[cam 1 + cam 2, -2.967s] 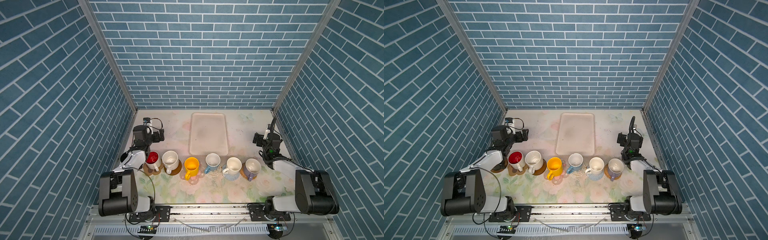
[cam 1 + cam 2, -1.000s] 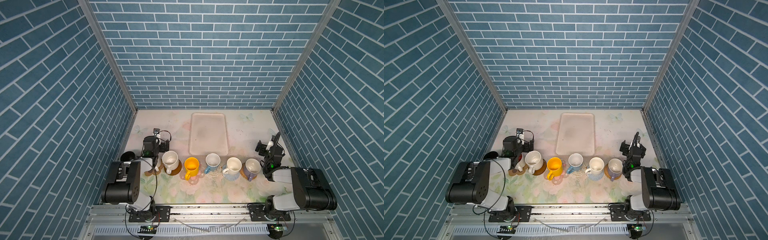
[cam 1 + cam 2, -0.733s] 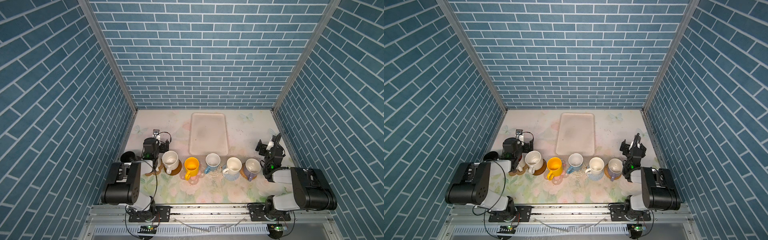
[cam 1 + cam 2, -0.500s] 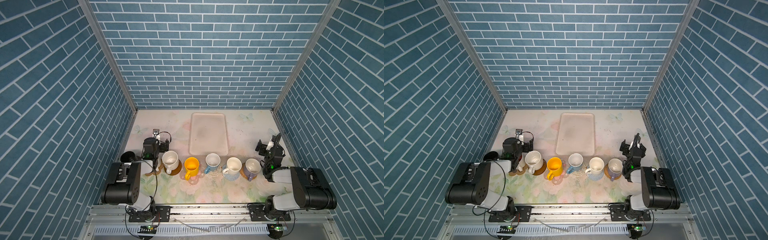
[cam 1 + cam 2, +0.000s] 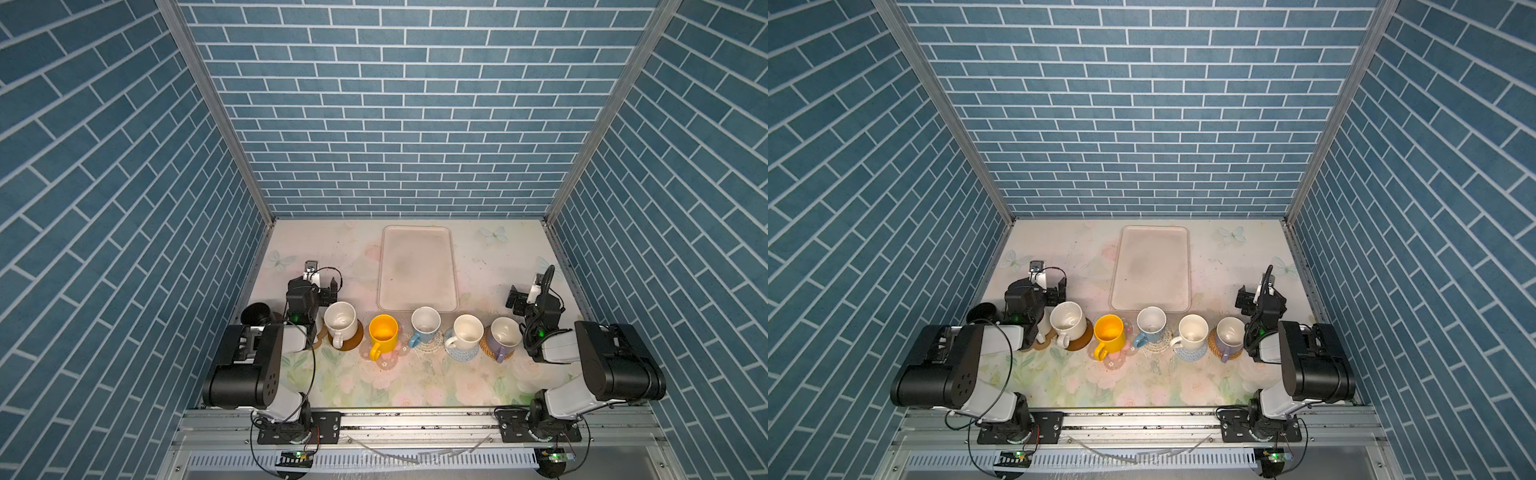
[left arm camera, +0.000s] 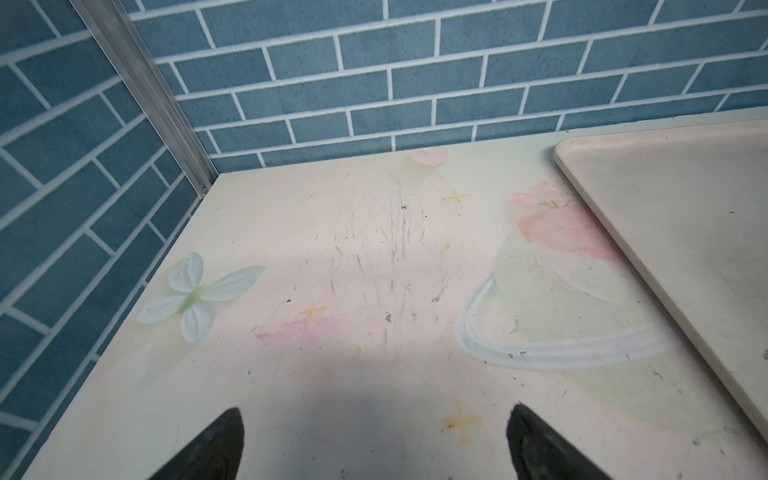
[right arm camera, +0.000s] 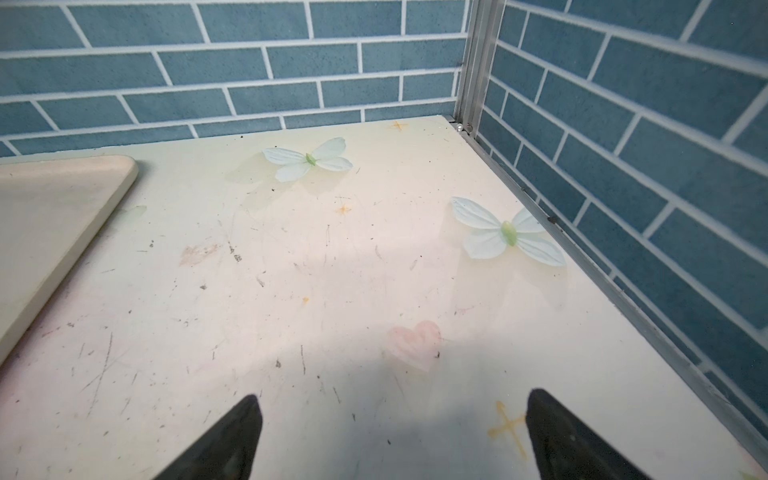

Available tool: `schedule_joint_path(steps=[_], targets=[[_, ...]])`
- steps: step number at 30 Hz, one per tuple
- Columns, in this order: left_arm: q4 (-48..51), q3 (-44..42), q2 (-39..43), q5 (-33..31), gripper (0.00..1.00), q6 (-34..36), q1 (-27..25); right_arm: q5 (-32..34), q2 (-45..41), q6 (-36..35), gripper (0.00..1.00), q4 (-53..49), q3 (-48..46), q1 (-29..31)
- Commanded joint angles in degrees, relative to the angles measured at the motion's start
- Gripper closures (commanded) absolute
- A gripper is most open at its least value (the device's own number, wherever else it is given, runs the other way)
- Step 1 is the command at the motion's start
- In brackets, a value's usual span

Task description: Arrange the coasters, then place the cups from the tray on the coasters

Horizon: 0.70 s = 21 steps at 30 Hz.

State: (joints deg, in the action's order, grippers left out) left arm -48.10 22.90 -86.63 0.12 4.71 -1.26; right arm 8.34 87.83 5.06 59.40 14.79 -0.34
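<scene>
The beige tray (image 5: 417,268) is empty. In front of it stands a row of cups on coasters: a cream cup (image 5: 340,321) on a brown disc (image 5: 352,343), a yellow cup (image 5: 383,330) on a pink flower, a light blue cup (image 5: 426,321), a second cream cup (image 5: 467,330) and a lavender cup (image 5: 505,334) on woven rounds. A black cup (image 5: 254,313) sits at the far left. My left arm hides whatever is between the black and cream cups. My left gripper (image 6: 374,419) and right gripper (image 7: 390,409) are open over bare table, holding nothing.
Both arms are folded back at the row's two ends, left gripper (image 5: 326,290) beside the first cream cup, right gripper (image 5: 517,300) behind the lavender cup. Blue brick walls close in the table on three sides. Butterfly prints (image 7: 309,160) mark the tabletop.
Since three seconds ago both arms have drawn back toward the front, and the left arm now covers the red-inside cup. Over the last second only the arms have moved.
</scene>
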Motion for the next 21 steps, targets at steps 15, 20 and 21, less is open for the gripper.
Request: schedule_joint_path(steps=[15, 20, 21], targets=[[-1.14, -0.84, -0.73, -3.63, 0.01, -1.19, 0.03, -3.49, 0.5, -2.05, 0.01, -9.14, 7.39, -1.09], [-1.11, -0.82, -0.73, -4.44, 0.01, -1.28, -0.06, -3.24, 0.43, -2.06, 0.01, -8.86, 7.27, -1.07], [-1.63, -1.13, -0.64, -5.58, 0.01, -1.65, -0.15, -3.27, 0.41, -2.07, 0.01, -8.86, 7.27, -1.07]])
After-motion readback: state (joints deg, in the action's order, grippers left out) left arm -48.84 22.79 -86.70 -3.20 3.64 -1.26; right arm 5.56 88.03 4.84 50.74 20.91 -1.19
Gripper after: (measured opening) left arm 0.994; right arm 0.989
